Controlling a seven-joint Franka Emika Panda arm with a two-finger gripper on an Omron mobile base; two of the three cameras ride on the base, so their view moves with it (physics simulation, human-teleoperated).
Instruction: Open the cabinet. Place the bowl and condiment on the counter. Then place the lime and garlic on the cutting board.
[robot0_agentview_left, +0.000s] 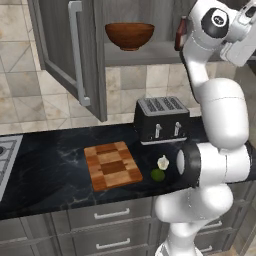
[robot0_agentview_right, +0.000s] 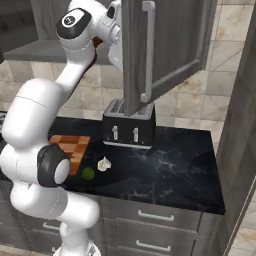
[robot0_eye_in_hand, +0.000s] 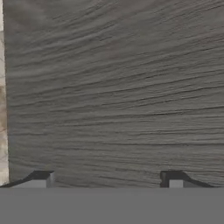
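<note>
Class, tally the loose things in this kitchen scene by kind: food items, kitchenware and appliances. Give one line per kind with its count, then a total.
Food items: 3 (lime, garlic, condiment bottle)
Kitchenware: 2 (bowl on the cabinet shelf, cutting board on the counter)
Appliances: 1 (toaster)
Total: 6

You see a matt grey wood-grain cabinet (robot0_agentview_left: 92, 55) with a brushed-metal handle (robot0_agentview_left: 76, 50), a polished wooden bowl (robot0_agentview_left: 129, 35), a glossy veined black marble counter (robot0_agentview_left: 50, 170) and a checkered wooden cutting board (robot0_agentview_left: 112, 165).
</note>
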